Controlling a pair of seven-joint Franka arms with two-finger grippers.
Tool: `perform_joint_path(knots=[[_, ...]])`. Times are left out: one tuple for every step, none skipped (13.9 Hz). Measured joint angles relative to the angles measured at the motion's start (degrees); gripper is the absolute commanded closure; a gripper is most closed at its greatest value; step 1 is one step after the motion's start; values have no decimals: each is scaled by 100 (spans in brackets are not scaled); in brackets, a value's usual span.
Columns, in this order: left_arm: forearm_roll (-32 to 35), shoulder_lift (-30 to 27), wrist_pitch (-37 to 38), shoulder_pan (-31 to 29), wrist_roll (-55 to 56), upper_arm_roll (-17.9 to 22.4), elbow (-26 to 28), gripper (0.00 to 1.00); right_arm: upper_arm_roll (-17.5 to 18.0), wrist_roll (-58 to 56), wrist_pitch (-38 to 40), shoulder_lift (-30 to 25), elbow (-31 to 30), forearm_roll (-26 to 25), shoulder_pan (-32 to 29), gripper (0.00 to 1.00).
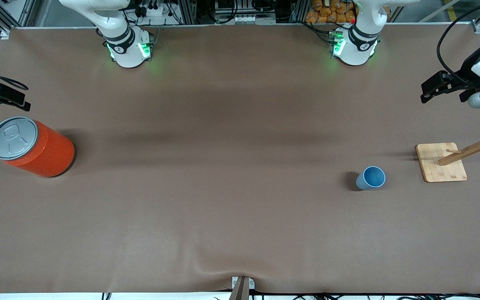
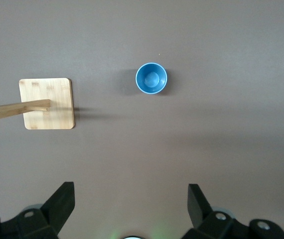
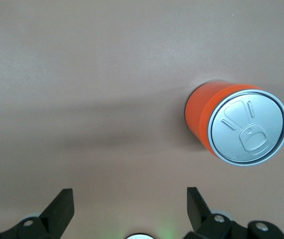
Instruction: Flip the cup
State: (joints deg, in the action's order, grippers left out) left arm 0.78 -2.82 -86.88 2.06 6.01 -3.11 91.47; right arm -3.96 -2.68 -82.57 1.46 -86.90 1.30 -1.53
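The cup (image 1: 371,178) stands upright with its mouth up, and nothing is in it. It is on the table (image 1: 223,187) toward the left arm's end, beside the wooden rack (image 1: 442,162). It is light blue and tapered, darker inside. The orange can (image 1: 31,146) with grey lid stands at the right arm's end, well apart. Both arms wait high. The left gripper (image 2: 131,199) and the right gripper (image 3: 130,199) have fingers spread wide, holding nothing.
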Motion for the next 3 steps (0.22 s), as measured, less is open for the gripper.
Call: perform_joint_path(knots=[[0,30,0,0,0,1,-6,0,0,0,0,0,0,0,0,0],[0,47,0,0,0,2,-16,0,0,0,0,0,0,0,0,0],[0,55,0,-1,0,3,-30,0,0,0,0,0,0,0,0,0]])
